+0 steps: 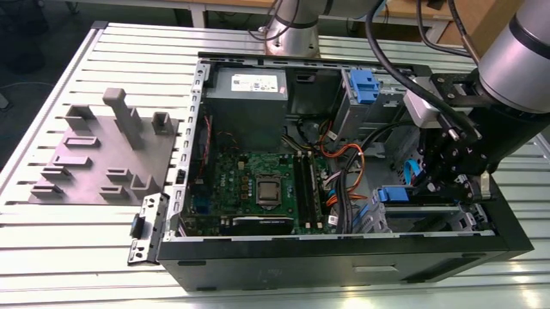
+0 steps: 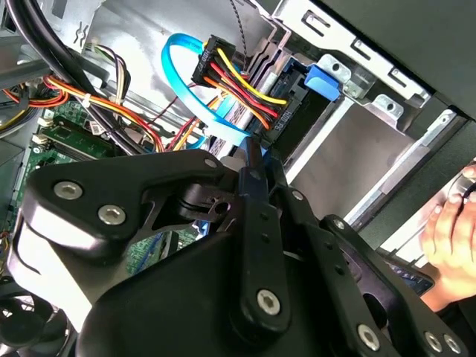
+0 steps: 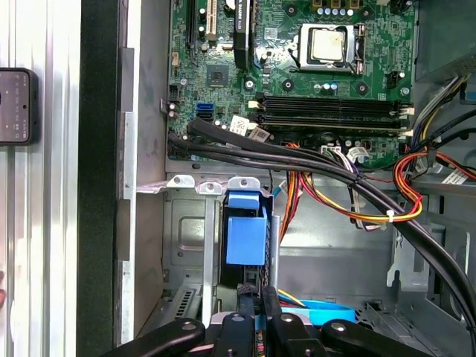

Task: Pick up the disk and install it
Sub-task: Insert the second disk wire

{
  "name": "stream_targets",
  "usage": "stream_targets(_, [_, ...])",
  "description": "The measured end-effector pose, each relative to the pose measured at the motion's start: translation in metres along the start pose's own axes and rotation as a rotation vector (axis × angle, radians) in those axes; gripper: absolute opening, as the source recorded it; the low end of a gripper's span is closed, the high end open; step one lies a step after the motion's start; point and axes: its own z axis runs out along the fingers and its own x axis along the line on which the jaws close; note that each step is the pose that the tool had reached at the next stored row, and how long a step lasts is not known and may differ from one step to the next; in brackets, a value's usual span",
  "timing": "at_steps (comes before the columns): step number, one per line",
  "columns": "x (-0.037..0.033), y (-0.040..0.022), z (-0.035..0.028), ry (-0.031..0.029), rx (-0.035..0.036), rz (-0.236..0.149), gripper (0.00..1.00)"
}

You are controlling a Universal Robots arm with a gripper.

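Note:
The disk [image 3: 245,239], of which I see mostly the blue carrier bracket, stands on edge in the metal drive cage [image 3: 186,245] at the case's front corner. In the exterior view the disk [image 1: 393,194] lies low in the bay on that view's right. My gripper [image 3: 257,297] is directly over it, the two black fingers [image 3: 269,301] drawn close together on the bracket's edge. In the second wrist view the gripper [image 2: 253,167] pinches a thin blue edge below the SATA and power plugs [image 2: 223,71]. The drive's silver body is hidden.
The open computer case [image 1: 344,257] lies on a slatted table. Motherboard [image 1: 257,187], grey power-supply box [image 1: 247,87] and cable bundles [image 3: 349,186] crowd the bay. Another blue bracket [image 1: 364,87] sits in the upper bay. A grey fixture plate [image 1: 94,161] lies beside the case. A hand [image 2: 446,245] rests outside the case.

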Motion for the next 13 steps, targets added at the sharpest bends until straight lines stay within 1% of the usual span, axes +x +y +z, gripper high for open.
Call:
stream_targets(5, [0.0, 0.0, 0.0, 0.0, 0.0, 0.0, 0.17])
stream_targets(6, [0.0, 0.0, -0.0001, -0.0004, 0.0, 0.0, 0.24])
stream_targets(7, [0.0, 0.0, -0.0008, -0.0008, 0.0, 0.0, 0.24])
stream_targets(11, [0.0, -0.0002, -0.0069, -0.0015, 0.0, 0.0, 0.24])
stream_targets(13, [0.0, -0.0003, -0.0112, -0.0014, 0.0, 0.0, 0.24])
